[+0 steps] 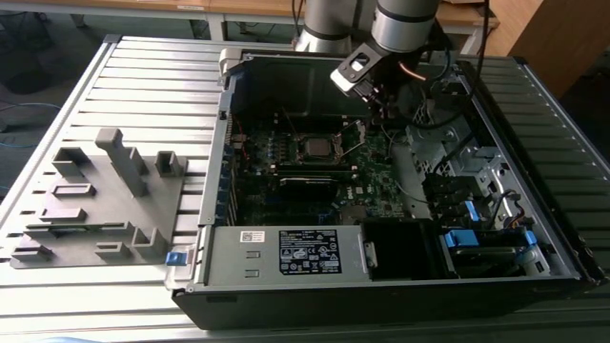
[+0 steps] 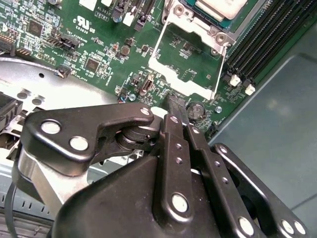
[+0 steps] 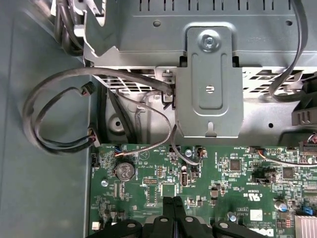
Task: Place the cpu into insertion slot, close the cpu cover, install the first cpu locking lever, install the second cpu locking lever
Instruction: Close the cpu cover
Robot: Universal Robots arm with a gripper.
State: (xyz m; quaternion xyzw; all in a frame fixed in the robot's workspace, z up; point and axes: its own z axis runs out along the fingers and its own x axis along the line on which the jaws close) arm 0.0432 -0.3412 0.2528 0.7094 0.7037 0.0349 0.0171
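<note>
I find the gripper (image 2: 174, 105) fingers pressed together with nothing between them, tips above the circuit board (image 2: 99, 44) near its edge, cpu (image 2: 218, 7) sitting in the insertion slot (image 2: 218, 36), cpu cover (image 2: 168, 71) swung open, between slot and fingertips.

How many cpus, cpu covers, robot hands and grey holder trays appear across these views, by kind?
cpu: 1
cpu cover: 1
hand: 1
grey holder tray: 1
Total: 4
</note>
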